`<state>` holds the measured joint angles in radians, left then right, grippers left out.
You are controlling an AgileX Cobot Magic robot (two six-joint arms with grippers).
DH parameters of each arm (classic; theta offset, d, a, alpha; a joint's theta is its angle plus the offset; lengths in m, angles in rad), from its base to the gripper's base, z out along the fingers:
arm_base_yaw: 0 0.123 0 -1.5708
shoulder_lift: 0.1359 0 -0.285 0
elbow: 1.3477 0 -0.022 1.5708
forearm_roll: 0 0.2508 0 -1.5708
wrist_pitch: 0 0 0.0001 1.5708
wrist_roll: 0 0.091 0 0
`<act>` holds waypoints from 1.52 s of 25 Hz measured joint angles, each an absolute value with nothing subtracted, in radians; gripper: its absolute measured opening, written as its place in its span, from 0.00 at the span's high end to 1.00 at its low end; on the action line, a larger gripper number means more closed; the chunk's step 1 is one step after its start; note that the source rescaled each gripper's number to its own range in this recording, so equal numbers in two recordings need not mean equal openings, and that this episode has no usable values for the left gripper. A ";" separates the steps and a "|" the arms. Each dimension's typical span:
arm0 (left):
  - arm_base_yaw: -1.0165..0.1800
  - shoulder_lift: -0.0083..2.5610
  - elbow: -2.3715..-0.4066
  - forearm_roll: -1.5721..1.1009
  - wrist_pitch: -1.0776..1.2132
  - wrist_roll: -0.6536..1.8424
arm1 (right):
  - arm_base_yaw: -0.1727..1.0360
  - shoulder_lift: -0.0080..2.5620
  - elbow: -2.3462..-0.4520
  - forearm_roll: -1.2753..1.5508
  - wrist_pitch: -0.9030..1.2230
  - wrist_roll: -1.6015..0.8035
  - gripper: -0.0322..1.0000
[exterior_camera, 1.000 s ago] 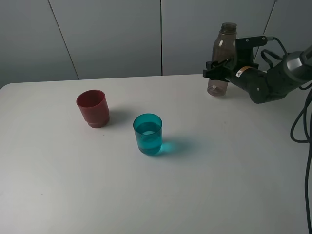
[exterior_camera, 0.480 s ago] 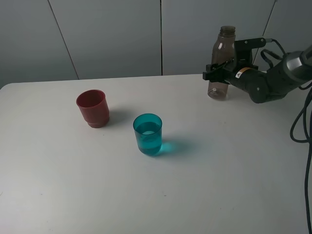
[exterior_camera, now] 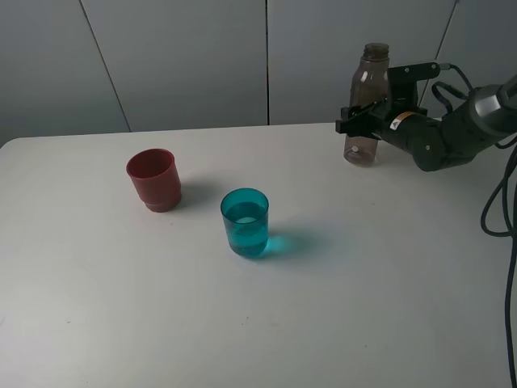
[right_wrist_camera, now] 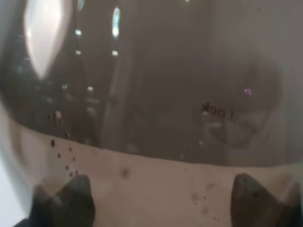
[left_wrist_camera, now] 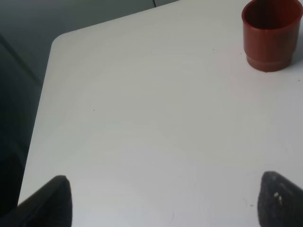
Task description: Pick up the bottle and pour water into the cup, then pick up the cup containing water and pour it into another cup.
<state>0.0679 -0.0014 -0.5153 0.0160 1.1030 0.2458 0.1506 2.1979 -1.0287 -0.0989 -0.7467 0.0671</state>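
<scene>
The smoky grey-brown bottle stands upright at the table's far right, its base on or just above the surface. My right gripper is shut on its lower body. In the right wrist view the bottle fills the picture between the gripper's two fingertips. The teal cup stands mid-table with water in it. The dark red cup stands to its left and shows in the left wrist view, looking empty. My left gripper is open and empty, above bare table short of the red cup.
The white table has a rounded far-left corner with a dark drop beyond it. A grey panelled wall stands behind the table. Black cables hang at the right edge.
My right gripper has lowered the bottle from a little above the table down to its surface. The cups have not moved.
</scene>
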 joint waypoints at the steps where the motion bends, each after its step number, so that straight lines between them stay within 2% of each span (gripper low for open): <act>1: 0.068 -0.001 -0.515 0.016 1.103 0.246 | 0.151 2.198 -1.029 -0.101 -0.747 0.067 0.92; 8: 0.068 -0.001 -0.515 0.016 1.103 0.246 | 0.151 2.198 -1.027 -0.109 -0.744 0.067 0.92; 10: 0.068 -0.001 -0.515 0.016 1.103 0.246 | 0.151 2.198 -1.012 -0.109 -0.755 0.067 0.86; 12: 0.068 -0.001 -0.515 0.016 1.103 0.246 | 0.151 2.198 -0.996 -0.109 -0.768 0.069 0.62; 15: 0.068 -0.001 -0.515 0.016 1.103 0.246 | 0.151 2.198 -0.977 -0.110 -0.773 0.069 0.15; 17: 0.068 -0.001 -0.515 0.016 1.103 0.246 | 0.151 2.198 -0.971 -0.110 -0.773 0.069 0.03; 26: 0.068 -0.001 -0.515 0.016 1.103 0.246 | 0.151 2.134 -0.909 -0.110 -0.751 0.069 0.01; 38: 0.068 -0.001 -0.515 0.016 1.103 0.246 | 0.151 1.872 -0.584 -0.149 -0.749 0.061 0.00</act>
<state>0.0679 -0.0014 -0.5153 0.0160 1.1030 0.2458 0.1506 1.8722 -0.5837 -0.1489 -0.7489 0.0606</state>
